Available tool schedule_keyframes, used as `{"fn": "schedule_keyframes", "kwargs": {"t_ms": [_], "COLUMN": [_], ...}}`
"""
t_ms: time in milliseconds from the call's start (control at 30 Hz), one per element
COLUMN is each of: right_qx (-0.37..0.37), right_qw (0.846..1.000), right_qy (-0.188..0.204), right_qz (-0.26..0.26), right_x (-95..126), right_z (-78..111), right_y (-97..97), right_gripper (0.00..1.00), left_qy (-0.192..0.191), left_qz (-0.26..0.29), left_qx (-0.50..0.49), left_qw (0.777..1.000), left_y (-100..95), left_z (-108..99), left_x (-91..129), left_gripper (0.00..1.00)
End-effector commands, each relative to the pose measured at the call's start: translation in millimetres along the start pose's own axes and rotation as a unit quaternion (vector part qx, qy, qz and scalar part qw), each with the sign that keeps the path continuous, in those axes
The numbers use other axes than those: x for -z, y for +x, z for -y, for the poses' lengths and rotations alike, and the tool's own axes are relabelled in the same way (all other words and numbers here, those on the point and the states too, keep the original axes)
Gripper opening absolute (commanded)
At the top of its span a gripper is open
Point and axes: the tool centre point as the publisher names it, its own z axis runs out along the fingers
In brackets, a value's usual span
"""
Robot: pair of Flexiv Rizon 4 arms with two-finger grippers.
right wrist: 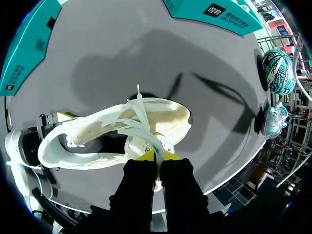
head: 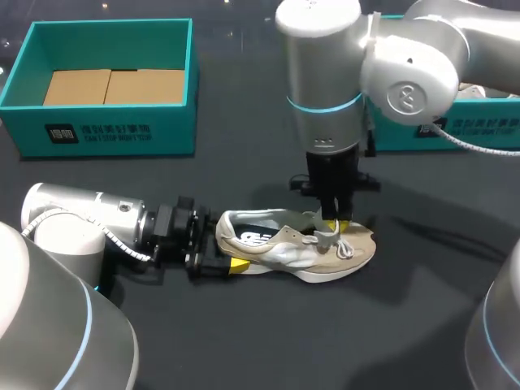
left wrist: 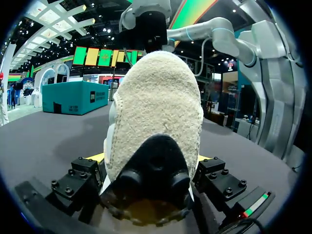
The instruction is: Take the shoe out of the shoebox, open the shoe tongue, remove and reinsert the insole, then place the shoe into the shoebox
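The beige and white lace-up sneaker lies on its sole on the dark grey table, out in the open and well apart from the open teal cardboard shoebox at the far left. The left claw comes in low along the table and grips the sneaker's heel, one finger on each side. From above, the right claw hangs straight down over the laces, its yellow tips pressed together on a white shoelace, pinching it. The black insole shows inside the sneaker's opening. A second teal box sits at the far right, behind the right arm.
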Motion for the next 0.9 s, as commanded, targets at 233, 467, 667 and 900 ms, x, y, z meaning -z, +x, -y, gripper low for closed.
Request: {"fn": "schedule_keyframes", "kwargs": {"t_ms": [233, 467, 667, 900], "right_qx": [0.000, 0.002, -0.007, -0.018], "right_qw": [1.000, 1.000, 1.000, 1.000], "right_qy": [0.001, 0.001, 0.000, 0.001], "right_qz": [-0.013, -0.012, -0.013, -0.006], "right_x": [-3.9, -12.8, -26.7, -32.8], "right_z": [-1.7, -3.4, -7.9, -12.2], "right_y": [-3.5, -6.7, -13.8, -20.3], "right_gripper": [0.00, 0.00, 0.00, 0.12], "left_qy": [0.000, 0.000, 0.000, 0.000], "left_qz": [0.001, 0.001, 0.001, 0.001], "left_qx": [0.000, 0.000, 0.000, 0.000], "left_qw": [1.000, 1.000, 1.000, 1.000], "left_y": [-0.7, -0.7, -0.7, -0.7], "left_z": [-3.3, -3.3, -3.3, -3.3], "left_x": [-1.1, -1.1, -1.1, -1.1], "left_gripper": [0.00, 0.00, 0.00, 0.00]}}
